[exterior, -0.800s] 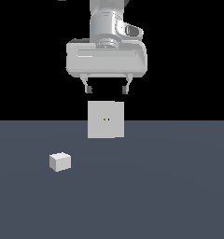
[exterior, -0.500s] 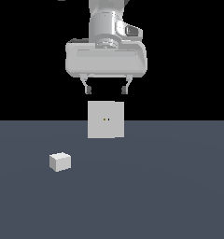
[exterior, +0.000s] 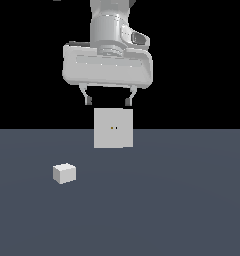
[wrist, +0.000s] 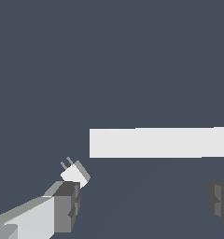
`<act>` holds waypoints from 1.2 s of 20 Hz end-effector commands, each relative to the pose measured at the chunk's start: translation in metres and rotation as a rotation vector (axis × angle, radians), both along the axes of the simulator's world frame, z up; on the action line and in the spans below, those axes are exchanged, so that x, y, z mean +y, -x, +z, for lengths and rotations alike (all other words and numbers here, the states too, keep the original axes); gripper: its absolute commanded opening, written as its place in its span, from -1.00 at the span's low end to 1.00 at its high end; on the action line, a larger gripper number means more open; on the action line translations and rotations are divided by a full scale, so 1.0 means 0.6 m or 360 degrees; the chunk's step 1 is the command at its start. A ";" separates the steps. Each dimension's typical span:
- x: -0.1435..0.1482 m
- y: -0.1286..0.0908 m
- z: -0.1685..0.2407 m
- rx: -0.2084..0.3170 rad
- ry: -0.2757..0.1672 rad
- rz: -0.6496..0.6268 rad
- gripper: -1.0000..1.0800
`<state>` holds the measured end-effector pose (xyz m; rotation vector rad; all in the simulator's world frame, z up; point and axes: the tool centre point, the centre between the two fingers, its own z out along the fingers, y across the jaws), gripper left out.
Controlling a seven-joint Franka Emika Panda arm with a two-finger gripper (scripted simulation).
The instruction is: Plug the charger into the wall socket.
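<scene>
High above the floor (exterior: 182, 210), the gripper (exterior: 108, 101) is held spread and empty. Nothing is yet done: the charger (exterior: 64, 173) lies ungrasped, nearer and to the exterior view's left of the wall socket (exterior: 113, 128). Its prongs are revealed only by the wrist view.

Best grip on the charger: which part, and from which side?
Take the charger by its plain block body, coming from above with the open pincer straddling two opposite side faces. It lies free on the floor, on the exterior view's left of the wall socket. The wrist view shows prongs at one end; probably keep the fingers off that end.
</scene>
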<state>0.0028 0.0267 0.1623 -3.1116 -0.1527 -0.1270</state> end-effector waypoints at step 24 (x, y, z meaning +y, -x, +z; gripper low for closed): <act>0.102 0.059 -0.115 -0.0421 -0.0159 0.0742 0.92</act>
